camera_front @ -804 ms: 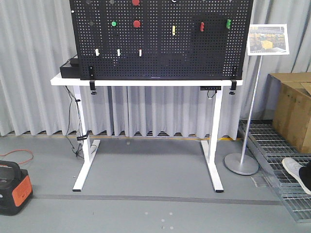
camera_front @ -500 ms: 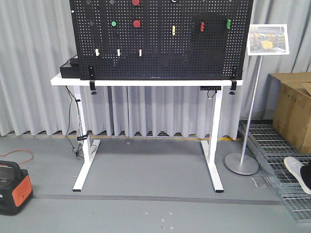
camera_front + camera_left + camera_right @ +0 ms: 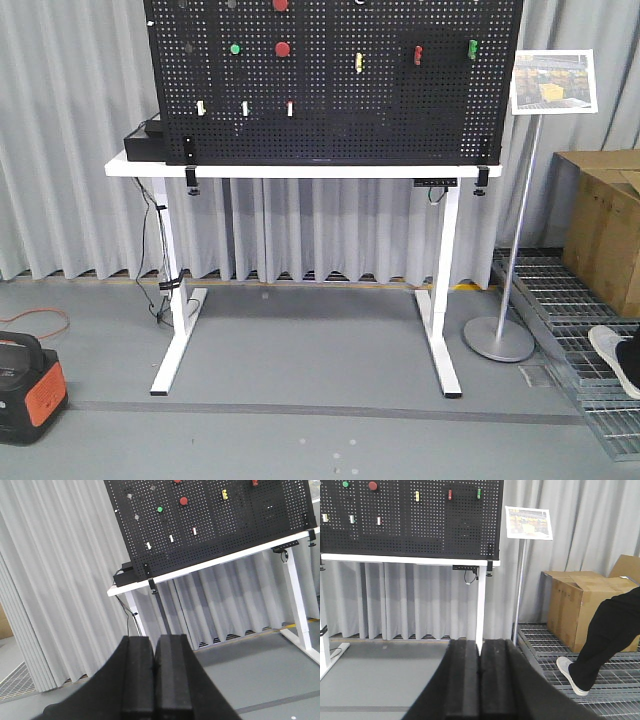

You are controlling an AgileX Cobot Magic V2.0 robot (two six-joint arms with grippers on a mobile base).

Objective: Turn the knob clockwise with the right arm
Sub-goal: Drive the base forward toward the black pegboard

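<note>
At the far left of the floor sat an orange and black box [image 3: 28, 388]. A white table [image 3: 300, 170] carried an upright black pegboard [image 3: 330, 130] in front of a grey curtain [image 3: 70, 130]. Across the board ran a green button [image 3: 234, 48], a red button [image 3: 283, 48], a yellow switch [image 3: 358, 63], a red switch [image 3: 417, 54] and a green switch [image 3: 471, 48]. The knob [image 3: 358, 2] seemed to be the pale ring cut by the top edge of the front view, above the yellow switch, though it was too small to be sure. Right of the table stood a sign stand [image 3: 553, 82] and a cardboard box [image 3: 603, 225]. The left gripper [image 3: 154, 641] had its fingers pressed together on nothing, well apart from the board. The right gripper [image 3: 480, 643] was likewise closed and empty, also well apart from the board.
</note>
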